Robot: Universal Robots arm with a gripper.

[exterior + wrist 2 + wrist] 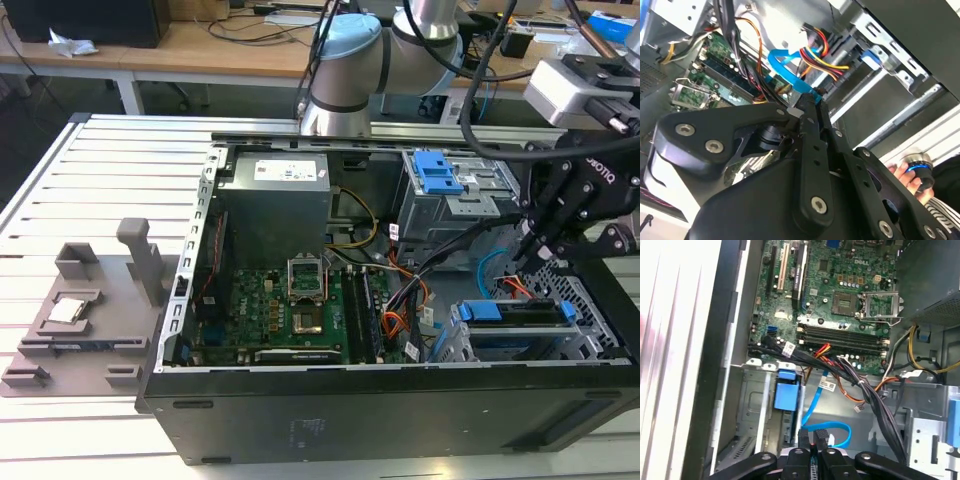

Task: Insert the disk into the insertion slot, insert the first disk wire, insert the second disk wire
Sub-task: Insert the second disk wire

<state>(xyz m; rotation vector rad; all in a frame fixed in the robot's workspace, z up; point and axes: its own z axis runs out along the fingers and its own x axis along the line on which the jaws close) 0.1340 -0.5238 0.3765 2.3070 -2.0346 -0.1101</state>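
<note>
We log the black 2-fingered pincer (528, 255) low over the open black computer case (350, 420), toward the exterior view's right. In the second wrist view its jaws stand pressed almost together, nipping the dark plug end of a thin, flat, bright blue wire (784, 67). In the first wrist view the same blue wire (837, 426) loops out from the fingertips. The grip looks closed, with next to no gap.

Directly beneath the pincer in the exterior view lies the flat rectangular disk (515, 312) in its bright blue plastic carrier. It is already seated in the wide bay of the perforated silver sheet-metal slot (592, 300).

Just beyond the fingertips run 1 bundle of black cables (877, 405) and a cluster of red, yellow and orange leads (822, 52). Farther out from the pincer sits the green motherboard (290, 310). Behind the pincer stands a taller grey cage with a blue latch (440, 172). Farthest off, past the motherboard, is a grey power-supply box (275, 200).

In the second wrist view, a person's hand (902, 172) shows near the pincer's base, outside the case, holding a small round device.
</note>
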